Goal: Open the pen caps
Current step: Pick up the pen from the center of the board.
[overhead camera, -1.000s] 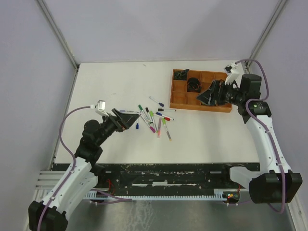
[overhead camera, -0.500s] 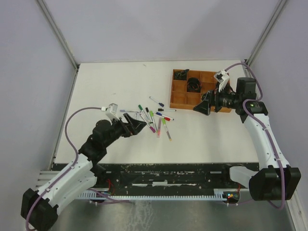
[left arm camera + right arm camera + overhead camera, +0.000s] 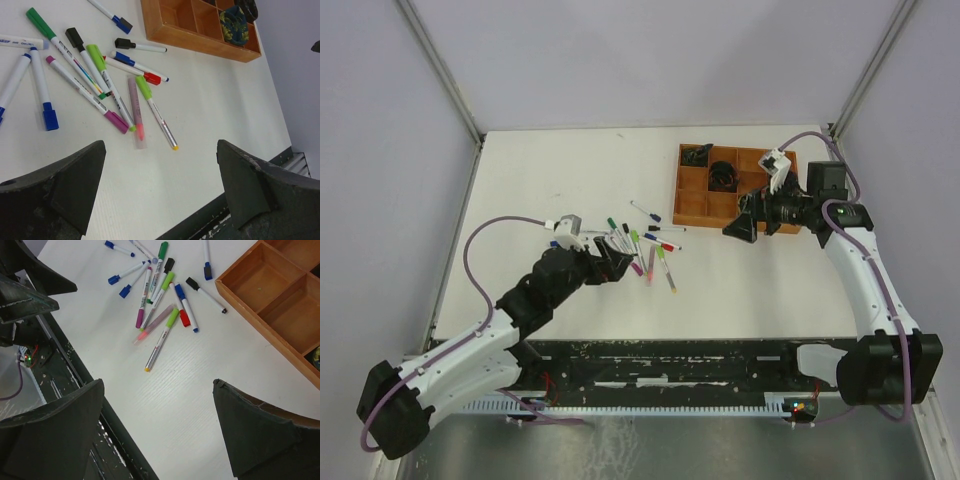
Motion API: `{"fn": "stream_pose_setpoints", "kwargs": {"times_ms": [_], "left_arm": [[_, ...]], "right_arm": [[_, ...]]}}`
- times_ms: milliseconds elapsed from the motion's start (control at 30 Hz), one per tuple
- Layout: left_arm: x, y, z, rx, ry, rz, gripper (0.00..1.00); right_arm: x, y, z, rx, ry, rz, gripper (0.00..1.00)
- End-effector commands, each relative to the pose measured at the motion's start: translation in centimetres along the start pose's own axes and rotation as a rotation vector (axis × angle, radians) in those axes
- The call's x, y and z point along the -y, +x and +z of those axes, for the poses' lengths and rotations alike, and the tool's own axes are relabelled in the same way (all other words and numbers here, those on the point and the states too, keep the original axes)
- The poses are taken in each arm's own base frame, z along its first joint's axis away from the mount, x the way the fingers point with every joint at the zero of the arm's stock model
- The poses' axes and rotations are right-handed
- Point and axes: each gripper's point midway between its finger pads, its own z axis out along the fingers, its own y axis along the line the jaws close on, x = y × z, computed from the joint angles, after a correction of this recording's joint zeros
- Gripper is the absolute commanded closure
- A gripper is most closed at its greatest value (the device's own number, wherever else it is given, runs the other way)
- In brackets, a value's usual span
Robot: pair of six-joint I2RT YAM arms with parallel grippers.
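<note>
The white desk (image 3: 550, 180) carries scattered slim white-barrelled marker pens (image 3: 638, 246) near an orange-brown wooden compartment tray (image 3: 200, 44).

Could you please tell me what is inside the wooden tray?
In the tray, a dark bundle sits in the far-left compartment, a black object near it; the near-left compartments look empty. The right gripper covers the right end.

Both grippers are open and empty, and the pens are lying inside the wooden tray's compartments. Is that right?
Not quite. The pens are not in the compartments: they lie loose on the white table, just outside the wooden tray, as the top external view shows. The rest of the statement holds.
</note>
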Motion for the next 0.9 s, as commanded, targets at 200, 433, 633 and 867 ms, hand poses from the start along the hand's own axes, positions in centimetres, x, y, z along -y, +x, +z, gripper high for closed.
{"fn": "stream_pose_setpoints", "kwargs": {"times_ms": [200, 433, 633, 867], "left_arm": [[-3.2, -2.7, -0.2, 0.007, -0.263, 0.170, 0.02], [-3.9, -2.5, -0.1, -0.061, -0.378, 0.229, 0.04], [-5.2, -3.1, -0.2, -0.068, -0.481, 0.287, 0.01], [-7.8, -3.5, 2.9, -0.159, -0.624, 0.449, 0.10]], "right_arm": [[0.8, -0.7, -0.6, -0.014, 0.060, -0.070, 0.01], [1.5, -1.0, -1.0, 0.037, 0.133, -0.103, 0.01], [0.3, -1.4, -1.4, 0.040, 0.095, -0.101, 0.01], [0.5, -1.0, -0.9, 0.026, 0.080, -0.088, 0.01]]}}
